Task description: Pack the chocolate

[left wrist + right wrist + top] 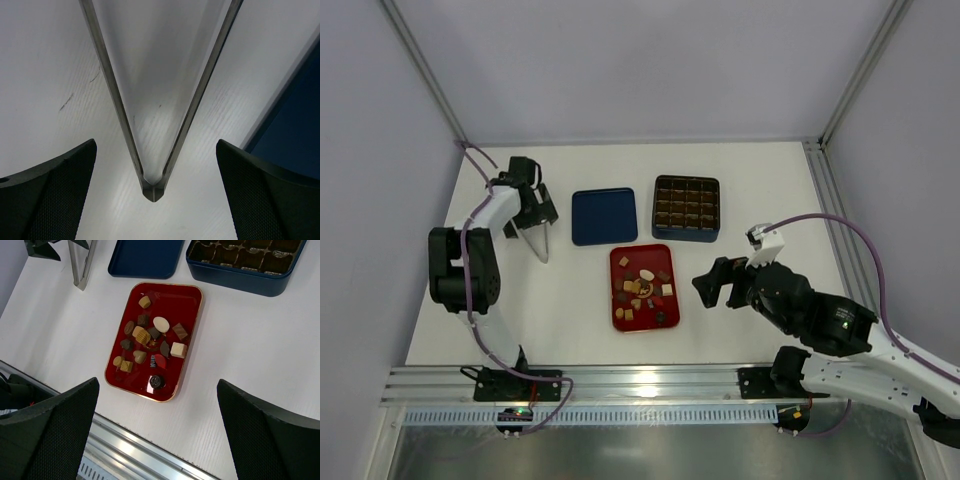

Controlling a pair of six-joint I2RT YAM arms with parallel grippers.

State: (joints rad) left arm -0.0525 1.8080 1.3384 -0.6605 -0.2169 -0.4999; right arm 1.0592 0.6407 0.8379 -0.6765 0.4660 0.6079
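Note:
The chocolate, several small dark brown, tan and cream pieces, lies loose on a red tray at the table's middle. In the right wrist view the chocolate on the red tray sits ahead of my right gripper, which hovers open and empty high above the table. From above, the right gripper is just right of the tray. My left gripper is far left, open, its fingers standing on either side of metal tongs without touching them.
A dark blue box with a grid of brown cells stands behind the tray, its flat blue lid to its left. The lid's edge shows right of the tongs. An aluminium rail runs along the near edge.

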